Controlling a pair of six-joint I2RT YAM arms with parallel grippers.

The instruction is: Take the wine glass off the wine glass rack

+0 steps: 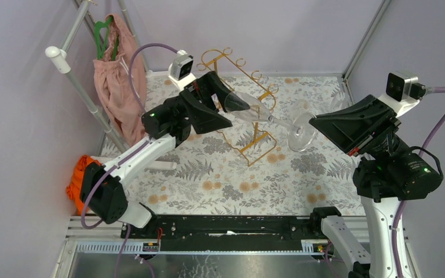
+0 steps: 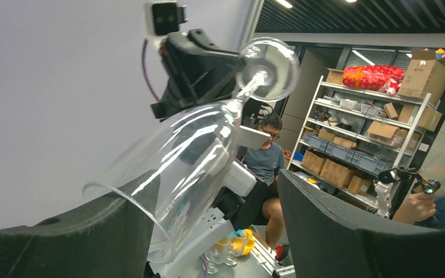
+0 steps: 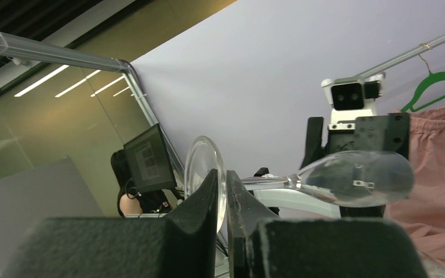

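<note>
Worst case, the wine glass point(image 1: 255, 111) slips and shatters on the desk point(image 1: 226, 185). It hangs sideways in the air beside the wine glass rack point(image 1: 214, 55), held only by the right claw point(image 1: 313, 123) pinched on its thin foot, while the left claw point(image 1: 234, 110) gapes around the bowl. A lesser risk is the stem snagging the wires; whether it is clear of them I cannot tell. Count: one desk, one clothes stand point(image 1: 87, 95), one rack, two claws, at least three glasses.

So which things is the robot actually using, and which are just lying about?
In the job: clear wine glass; gold wire rack; left gripper, open round the bowl; right gripper, pinching the foot.
Lying about: pink garment; green hanger; orange bundle.
</note>
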